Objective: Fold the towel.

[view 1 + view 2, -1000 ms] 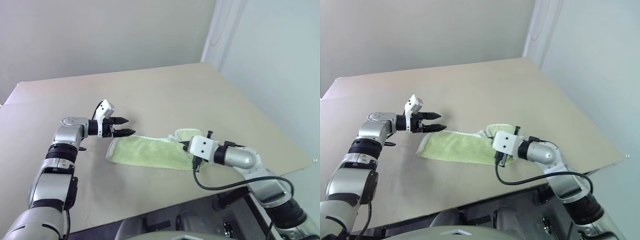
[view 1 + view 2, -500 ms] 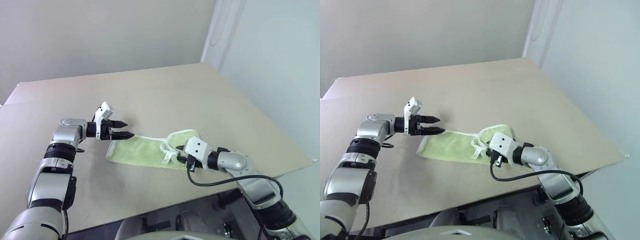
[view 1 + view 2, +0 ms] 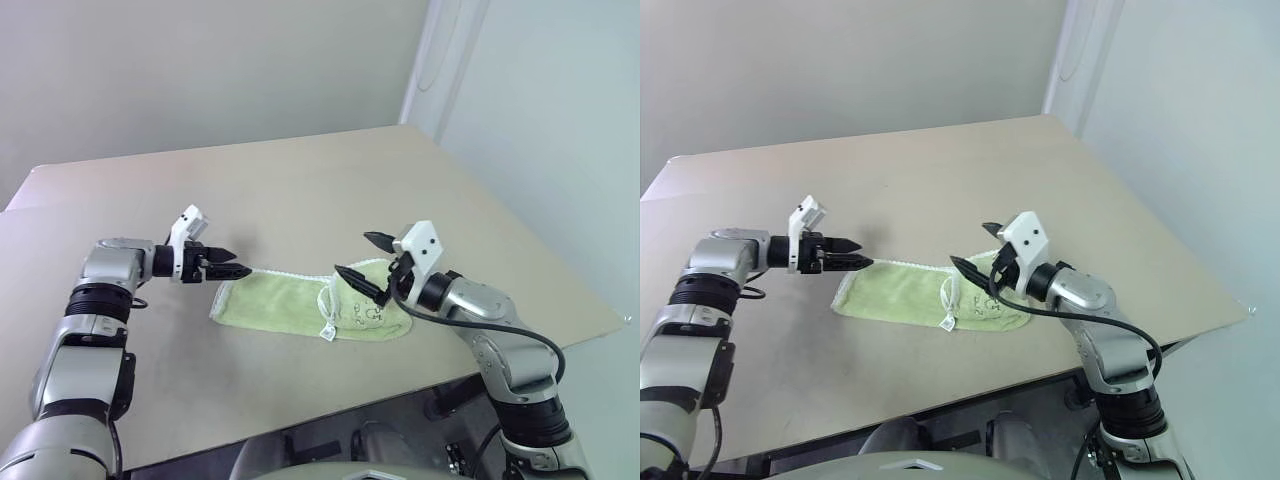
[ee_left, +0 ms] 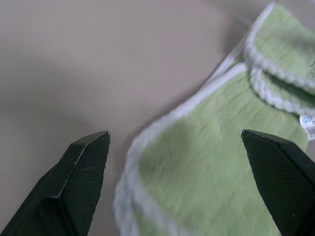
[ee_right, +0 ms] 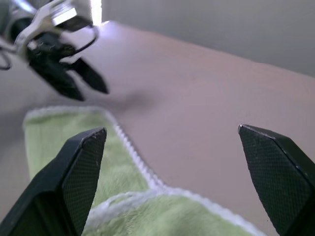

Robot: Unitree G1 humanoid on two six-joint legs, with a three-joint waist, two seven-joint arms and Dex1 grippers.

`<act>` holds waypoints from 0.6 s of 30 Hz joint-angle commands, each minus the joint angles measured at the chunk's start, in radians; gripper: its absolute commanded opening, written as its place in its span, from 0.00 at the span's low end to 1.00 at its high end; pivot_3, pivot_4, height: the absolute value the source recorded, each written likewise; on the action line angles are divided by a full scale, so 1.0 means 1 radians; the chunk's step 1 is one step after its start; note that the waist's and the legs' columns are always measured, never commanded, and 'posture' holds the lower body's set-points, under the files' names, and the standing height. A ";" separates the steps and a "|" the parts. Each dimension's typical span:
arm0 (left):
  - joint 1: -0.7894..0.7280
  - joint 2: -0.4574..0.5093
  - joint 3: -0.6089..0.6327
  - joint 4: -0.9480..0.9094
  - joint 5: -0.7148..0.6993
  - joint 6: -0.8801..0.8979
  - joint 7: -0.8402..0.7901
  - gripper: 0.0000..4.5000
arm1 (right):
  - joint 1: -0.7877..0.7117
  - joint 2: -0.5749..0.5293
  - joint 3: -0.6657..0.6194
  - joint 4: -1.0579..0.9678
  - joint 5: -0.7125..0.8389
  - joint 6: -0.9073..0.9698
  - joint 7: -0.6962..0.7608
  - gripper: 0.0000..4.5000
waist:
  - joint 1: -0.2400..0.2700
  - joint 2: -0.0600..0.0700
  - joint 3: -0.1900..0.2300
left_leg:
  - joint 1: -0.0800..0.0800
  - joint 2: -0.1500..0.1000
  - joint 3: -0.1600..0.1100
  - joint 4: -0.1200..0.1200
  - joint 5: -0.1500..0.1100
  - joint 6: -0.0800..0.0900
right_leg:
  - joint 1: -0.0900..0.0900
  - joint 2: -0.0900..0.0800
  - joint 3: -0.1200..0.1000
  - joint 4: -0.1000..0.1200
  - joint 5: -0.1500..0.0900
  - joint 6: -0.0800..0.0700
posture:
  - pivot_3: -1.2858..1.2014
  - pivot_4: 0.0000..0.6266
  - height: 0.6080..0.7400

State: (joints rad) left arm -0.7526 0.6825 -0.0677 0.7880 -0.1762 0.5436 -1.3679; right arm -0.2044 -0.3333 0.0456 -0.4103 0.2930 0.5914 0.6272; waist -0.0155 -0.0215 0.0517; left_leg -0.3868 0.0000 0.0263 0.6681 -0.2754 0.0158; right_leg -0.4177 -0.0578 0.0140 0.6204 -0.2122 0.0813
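The light green towel lies flat on the tan table, its right end folded back over itself and a small white label poking out at the front. My left gripper is open and empty, hovering just off the towel's far left corner. In the left wrist view the whitish stitched edge runs between its fingers. My right gripper is open and empty, raised above the folded end and pointing left. The right wrist view looks over the towel toward the left gripper.
The table's front edge runs close behind the towel on my side, and its right corner is near my right arm. A black cable loops along the right forearm. Bare tabletop stretches beyond the towel toward the wall.
My right gripper carried the towel's right end leftward, let it go, opened and lifted clear. The left gripper drew back a little to the left.
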 commanded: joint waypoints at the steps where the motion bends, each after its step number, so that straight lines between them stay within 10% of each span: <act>1: 0.014 0.038 -0.017 -0.064 0.008 0.067 -0.014 1.00 | 0.006 -0.002 -0.026 -0.032 0.027 0.007 -0.030 1.00 | 0.000 0.000 0.000 | 0.000 0.000 0.000 0.000 0.000 0.000 | 0.000 0.000 0.000 0.000 0.000 0.000 | 0.52 0.00 1.00; 18: 0.096 0.095 -0.148 -0.185 0.004 0.371 -0.036 1.00 | -0.007 0.014 -0.031 0.037 0.024 -0.023 -0.124 1.00 | -0.002 0.001 0.000 | 0.000 0.000 0.001 -0.001 0.000 0.000 | -0.001 -0.001 0.001 0.000 0.000 0.000 | 0.52 0.00 1.00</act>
State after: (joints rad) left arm -0.6690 0.7843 -0.1867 0.6153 -0.1823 0.8918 -1.4130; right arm -0.1930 -0.3135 0.0306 -0.3633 0.3189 0.5910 0.5127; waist -0.0175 -0.0205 0.0515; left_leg -0.3872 0.0001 0.0271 0.6676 -0.2754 0.0158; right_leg -0.4191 -0.0596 0.0152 0.6206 -0.2123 0.0811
